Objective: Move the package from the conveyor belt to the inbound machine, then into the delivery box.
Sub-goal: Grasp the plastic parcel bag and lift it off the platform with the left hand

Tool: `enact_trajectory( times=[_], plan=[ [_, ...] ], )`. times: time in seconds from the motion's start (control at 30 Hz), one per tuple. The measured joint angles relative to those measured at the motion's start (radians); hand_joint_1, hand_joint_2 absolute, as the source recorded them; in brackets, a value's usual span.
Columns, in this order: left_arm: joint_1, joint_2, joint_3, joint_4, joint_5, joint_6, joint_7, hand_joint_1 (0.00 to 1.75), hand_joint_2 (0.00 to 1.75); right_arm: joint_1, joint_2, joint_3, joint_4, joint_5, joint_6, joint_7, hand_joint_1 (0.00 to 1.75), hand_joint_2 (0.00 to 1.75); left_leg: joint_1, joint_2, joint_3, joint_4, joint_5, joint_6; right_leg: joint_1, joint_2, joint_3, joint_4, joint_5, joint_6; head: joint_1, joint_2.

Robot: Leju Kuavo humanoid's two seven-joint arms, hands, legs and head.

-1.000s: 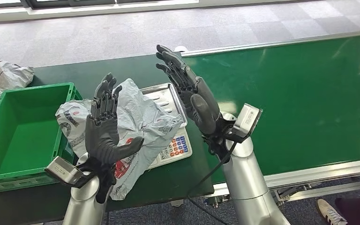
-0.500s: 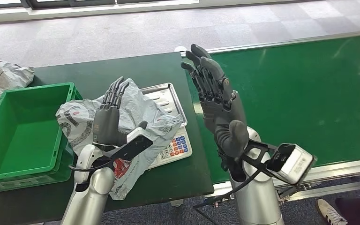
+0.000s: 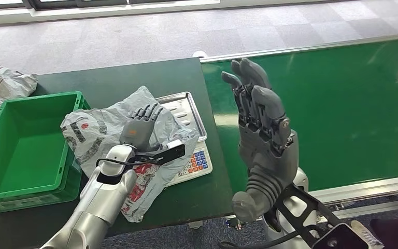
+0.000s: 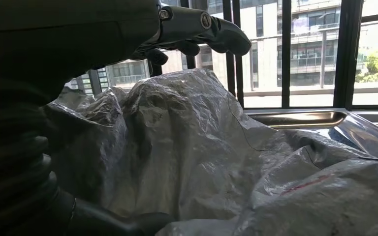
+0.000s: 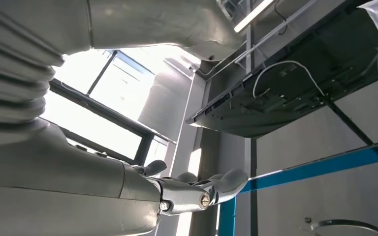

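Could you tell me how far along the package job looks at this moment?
Done: the package is off the belt, lying on the scale. In hand: the left robot hand is over it with fingers spread, not gripping; the right robot hand is raised, empty. Left: moving it into the empty green box.

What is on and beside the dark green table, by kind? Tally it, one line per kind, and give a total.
Grey plastic package on the scale: 1
Scale with metal tray and keypad: 1
Green bin: 1
Grey bags at the far left edge: at least 1, cut off by the frame
Total: 4
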Motion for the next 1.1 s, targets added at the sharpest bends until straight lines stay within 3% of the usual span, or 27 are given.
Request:
enact_trajectory(
  times=[0.17, 0.37, 0.57, 0.6, 0.7, 0.73, 1.1],
  plan=[
    [-0.043, 0.003, -0.021, 0.072, -0.01, -0.046, -0.019, 0.0, 1.75, -0.002, -0.012, 0.015, 0.0, 0.012, -0.017, 0.0, 0.0, 1.75, 0.0, -0.001, 0.0, 0.0, 0.0, 0.0, 0.0, -0.001, 0.001, 0.0, 0.0, 0.0, 0.0, 0.0],
    [-0.119, 0.007, -0.067, 0.161, -0.032, -0.182, -0.086, 0.0, 1.75, -0.013, -0.023, 0.028, 0.001, 0.018, -0.024, 0.001, 0.0, 1.75, 0.0, -0.004, 0.001, -0.001, -0.002, 0.001, -0.001, -0.005, 0.011, 0.0, -0.003, 0.001, 0.0, 0.0],
    [-0.151, 0.01, -0.087, 0.203, -0.032, -0.197, -0.095, 0.0, 1.75, -0.015, -0.028, 0.032, 0.001, 0.018, -0.025, 0.001, 0.0, 1.75, 0.0, -0.004, 0.006, -0.001, -0.004, 0.002, -0.001, -0.005, 0.018, 0.0, -0.005, 0.002, 0.0, 0.0],
    [-0.153, 0.01, -0.089, 0.207, -0.032, -0.199, -0.095, 0.25, 1.75, -0.016, -0.028, 0.032, 0.001, 0.018, -0.025, 0.001, 0.0, 1.75, 0.0, -0.004, 0.006, -0.001, -0.004, 0.002, -0.001, -0.005, 0.018, 0.0, -0.005, 0.002, 0.0, 0.0],
    [-0.157, 0.01, -0.096, 0.216, -0.032, -0.201, -0.098, 1.56, 1.75, -0.016, -0.029, 0.032, 0.001, 0.018, -0.025, 0.001, 0.0, 1.75, 0.0, -0.004, 0.007, -0.001, -0.004, 0.002, -0.001, -0.006, 0.019, 0.0, -0.005, 0.002, 0.0, 0.0],
    [-0.158, 0.011, -0.099, 0.219, -0.031, -0.204, -0.103, 1.75, 1.75, -0.016, -0.029, 0.032, 0.001, 0.018, -0.025, 0.001, 0.0, 1.75, 0.0, -0.005, 0.007, -0.001, -0.004, 0.002, -0.001, -0.006, 0.019, 0.0, -0.005, 0.003, 0.0, 0.0],
    [-0.177, 0.027, -0.105, 0.268, 0.039, -0.288, -0.216, 1.75, 1.75, -0.016, -0.035, 0.043, 0.002, 0.035, -0.033, 0.001, 0.0, 1.75, 0.0, -0.005, 0.007, -0.001, -0.003, 0.002, -0.001, -0.006, 0.019, 0.0, -0.005, 0.003, 0.0, 0.0]
  ],
)
